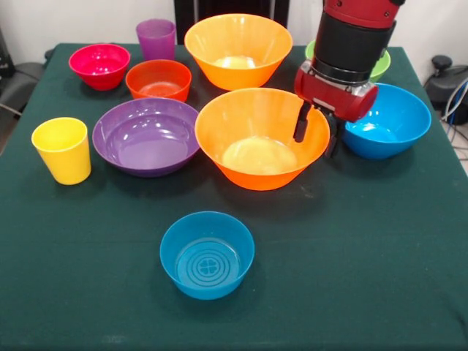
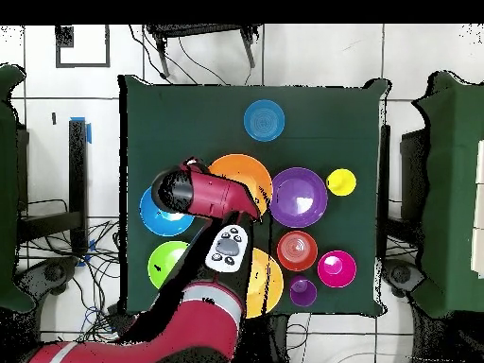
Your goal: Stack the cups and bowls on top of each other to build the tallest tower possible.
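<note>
A: Gripper [image 1: 316, 134] position?

B: Front view, right of centre. Fingers are apart, one inside and one outside the right rim of the near large orange bowl [image 1: 261, 137]. Nothing is clamped between them yet as far as I can see.

A: Other bowls?

B: The blue bowl [image 1: 389, 120] sits just right of the gripper, with the green bowl [image 1: 379, 64] mostly hidden behind the arm, upper right. The second large orange bowl [image 1: 238, 50] stands at top centre. The wide purple bowl [image 1: 146, 136] touches or nearly touches the near orange one on its left. The orange-red small bowl [image 1: 159, 80] and the pink-red bowl [image 1: 99, 66] are upper left. The teal bowl [image 1: 207, 254] stands alone at lower centre.

A: Cups?

B: The yellow cup [image 1: 63, 149] is at far left, upright; the purple cup [image 1: 156, 39] is at the top, left of centre, upright.

A: Tower?

B: None is stacked; every piece sits singly on the green table [image 1: 365, 256].
</note>
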Robot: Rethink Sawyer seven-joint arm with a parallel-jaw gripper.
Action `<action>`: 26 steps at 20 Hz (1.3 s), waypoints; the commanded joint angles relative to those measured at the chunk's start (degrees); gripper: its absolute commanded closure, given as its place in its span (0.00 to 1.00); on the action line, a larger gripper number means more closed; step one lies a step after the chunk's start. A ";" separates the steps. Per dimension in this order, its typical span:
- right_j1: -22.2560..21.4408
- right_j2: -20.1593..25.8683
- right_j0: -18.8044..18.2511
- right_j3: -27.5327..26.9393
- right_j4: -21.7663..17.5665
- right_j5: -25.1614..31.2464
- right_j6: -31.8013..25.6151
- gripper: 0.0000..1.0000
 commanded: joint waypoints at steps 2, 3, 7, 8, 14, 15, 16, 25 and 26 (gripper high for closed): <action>3.77 4.36 -0.88 -1.06 1.01 1.19 7.60 0.00; 3.90 4.49 -1.06 -1.01 0.89 0.87 7.42 0.00; 4.61 4.99 -1.56 -0.99 0.62 -0.37 6.98 0.00; 4.77 5.17 -1.70 -1.00 0.59 -0.62 6.90 0.00; 4.79 4.75 -1.60 -1.34 -0.01 -0.94 6.27 1.00; 4.79 4.66 -1.59 -1.41 -0.07 -0.89 6.21 1.00; 4.79 4.58 -1.57 -1.49 -0.12 -0.84 6.14 1.00; 3.92 4.87 -2.58 -1.51 -0.36 1.45 5.01 1.00; 3.74 4.98 -2.80 -1.40 -0.47 1.48 4.81 1.00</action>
